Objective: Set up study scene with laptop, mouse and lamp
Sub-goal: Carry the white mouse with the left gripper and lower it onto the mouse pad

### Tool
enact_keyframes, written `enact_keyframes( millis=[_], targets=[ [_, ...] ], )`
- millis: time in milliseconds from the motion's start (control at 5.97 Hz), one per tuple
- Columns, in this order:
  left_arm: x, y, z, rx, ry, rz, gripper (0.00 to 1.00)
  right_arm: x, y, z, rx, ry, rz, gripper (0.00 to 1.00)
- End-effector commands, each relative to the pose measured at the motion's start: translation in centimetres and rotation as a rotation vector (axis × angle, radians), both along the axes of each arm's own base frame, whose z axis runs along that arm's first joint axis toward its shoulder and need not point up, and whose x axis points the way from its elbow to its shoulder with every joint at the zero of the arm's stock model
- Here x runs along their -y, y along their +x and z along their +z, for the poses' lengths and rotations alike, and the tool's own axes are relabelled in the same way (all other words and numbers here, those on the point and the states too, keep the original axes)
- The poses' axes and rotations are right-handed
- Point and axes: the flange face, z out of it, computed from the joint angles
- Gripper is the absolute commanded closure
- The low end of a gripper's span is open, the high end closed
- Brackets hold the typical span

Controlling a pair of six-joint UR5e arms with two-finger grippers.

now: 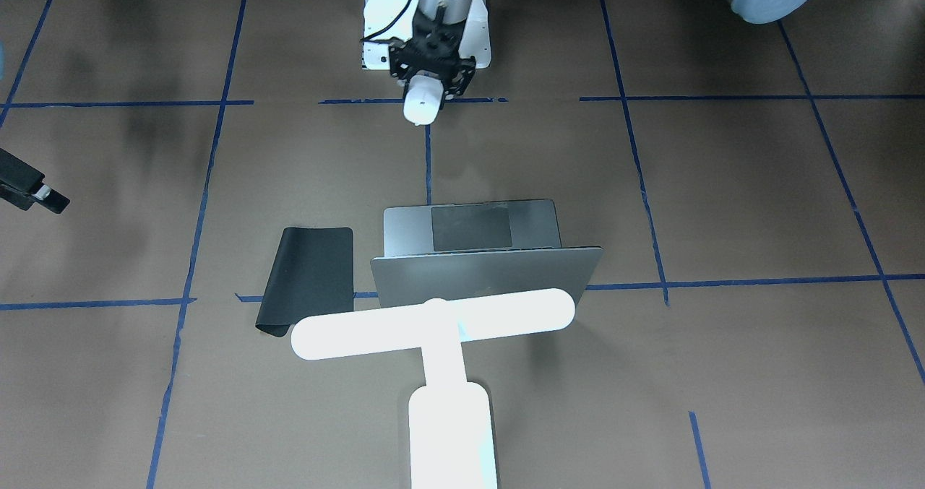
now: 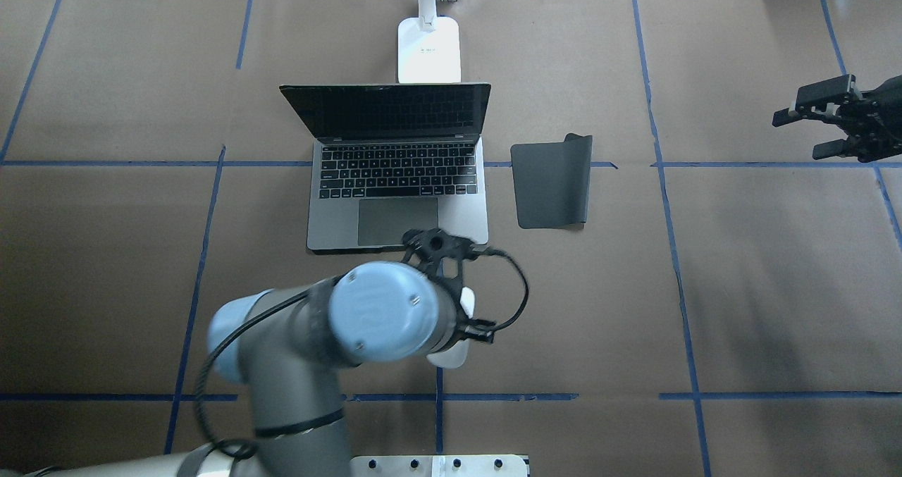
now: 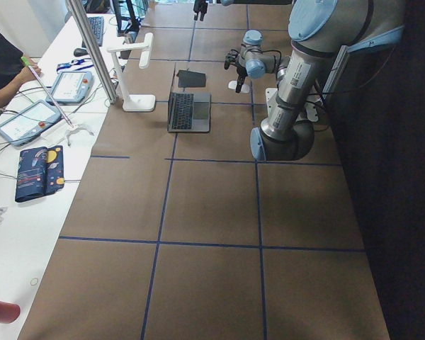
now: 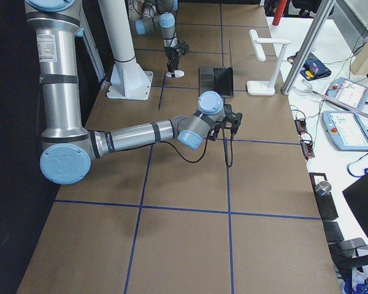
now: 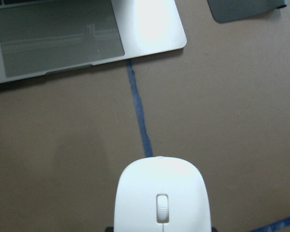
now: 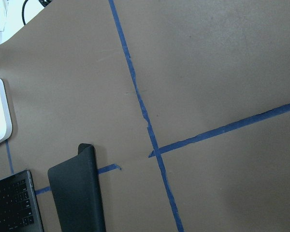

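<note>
white and smooth, the mouse sits clamped in the left gripper, in front of the laptop and well short of the black mat. it seems light, hard and slippery, so a hold on its two long sides is safest. the right gripper hangs spread and empty.

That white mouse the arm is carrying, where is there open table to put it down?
Bare: the black mat itself, the wide stretch between it and the right gripper, and the table on the laptop's other side. Crowded: the middle, where lamp, laptop and mat sit close together.
</note>
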Motion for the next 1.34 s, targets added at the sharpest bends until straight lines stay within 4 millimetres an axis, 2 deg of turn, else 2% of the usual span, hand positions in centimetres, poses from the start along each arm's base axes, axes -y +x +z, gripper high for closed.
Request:
enact_keyframes(
  millis=[0, 167, 335, 670, 837, 1005, 1172],
  targets=[
    [5.7, 5.7, -5.1, 0.028, -0.06, -0.05, 1.0, -0.5, 0.5, 0.9, -0.009, -0.006, 0.0, 0.0],
    [9.0, 7.9, -8.3, 0.003, -0.068, -0.091, 1.0, -0.5, 0.3, 1.3, -0.011, -0.013, -0.003, 0.0],
    [11.1, 9.5, -8.1, -0.026, -0.088, -0.127, 1.0, -0.5, 0.3, 1.6, -0.013, -0.019, -0.003, 0.0],
    [16.0, 13.1, -10.2, -0.036, -0.079, -0.166, 1.0, -0.2, 0.1, 2.6, -0.026, -0.035, 0.001, 0.0],
    [17.3, 14.1, -9.7, -0.052, -0.061, -0.187, 0.99, -0.2, -0.2, 2.9, -0.03, -0.04, -0.001, 0.0],
    [18.5, 15.5, -10.6, -0.053, -0.037, -0.225, 0.97, -0.2, -0.2, 3.1, -0.031, -0.043, -0.001, 0.0],
    [19.3, 16.8, -10.2, -0.061, -0.026, -0.242, 0.96, 0.0, -0.6, 3.6, -0.035, -0.051, -0.008, 0.0]
  ],
)
